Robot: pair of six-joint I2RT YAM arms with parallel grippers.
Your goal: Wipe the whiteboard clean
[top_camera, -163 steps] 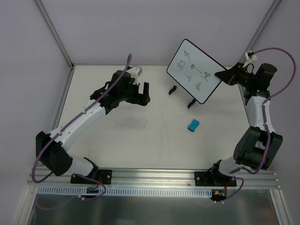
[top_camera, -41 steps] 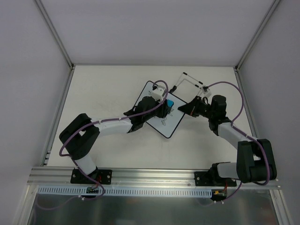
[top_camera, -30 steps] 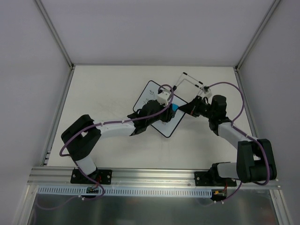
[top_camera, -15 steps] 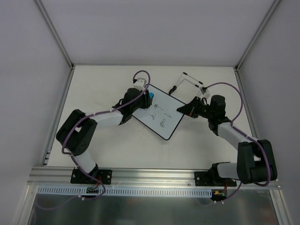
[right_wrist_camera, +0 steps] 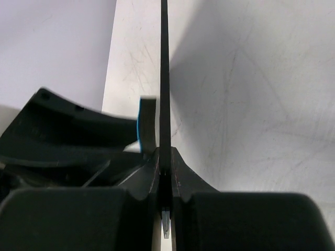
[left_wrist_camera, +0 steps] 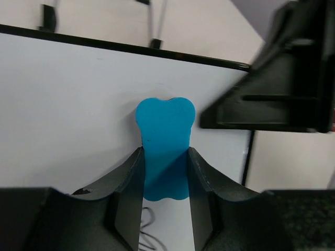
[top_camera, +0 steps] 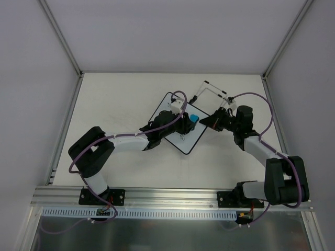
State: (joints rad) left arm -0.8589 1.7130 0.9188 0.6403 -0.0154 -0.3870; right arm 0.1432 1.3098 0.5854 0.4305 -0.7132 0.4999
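The whiteboard (top_camera: 184,140) lies tilted over the table's middle, its thin black frame held edge-on in my right gripper (top_camera: 205,122), which is shut on its right corner; the right wrist view shows the board's edge (right_wrist_camera: 164,78) pinched between the jaws. My left gripper (top_camera: 189,121) is shut on a small blue eraser (top_camera: 193,118), pressed flat on the white surface near the right gripper. In the left wrist view the eraser (left_wrist_camera: 165,136) sits between the fingers, with dark scribbles (left_wrist_camera: 149,238) just below it on the whiteboard (left_wrist_camera: 68,115).
The board's two black feet (top_camera: 194,98) and their thin rods stick out behind it toward the back of the table. The right arm (top_camera: 256,146) reaches in from the right. Metal frame posts (top_camera: 63,39) border the table.
My left gripper has swept the eraser from the board's upper left corner back to the right, close to the right gripper. The right gripper and board have come down toward the table's middle.
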